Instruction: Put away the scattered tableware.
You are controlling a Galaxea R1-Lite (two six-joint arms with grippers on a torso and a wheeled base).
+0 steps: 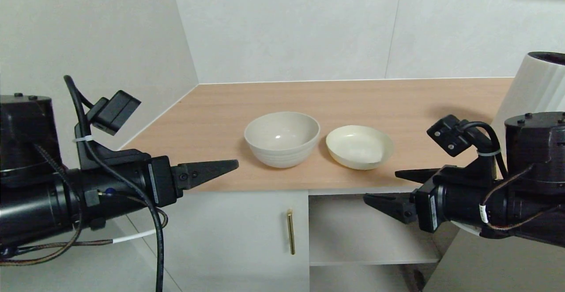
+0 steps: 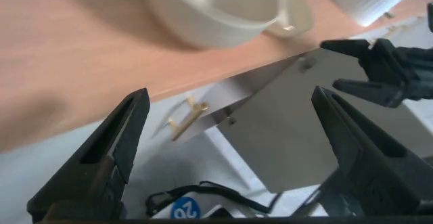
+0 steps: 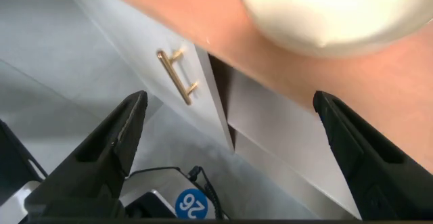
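Note:
Two pieces of tableware rest on the wooden counter (image 1: 220, 106): a deep grey-white bowl (image 1: 281, 138) and, just right of it, a shallow cream bowl (image 1: 359, 146). My left gripper (image 1: 227, 166) hovers open at the counter's front edge, left of the deep bowl (image 2: 216, 14) and apart from it; its fingers (image 2: 101, 163) stand wide. Lower down on the right, my right gripper (image 1: 390, 190) is open in front of the open cabinet compartment, below the shallow bowl (image 3: 331, 14). Both grippers (image 2: 231, 97) (image 3: 230, 101) are empty.
Under the counter, the left cabinet door is closed, with a gold handle (image 1: 290, 231). The right compartment (image 1: 366, 234) is open and shows a white shelf. A tall white ribbed cylinder (image 1: 534, 89) stands at the counter's right end. White walls enclose the back and left.

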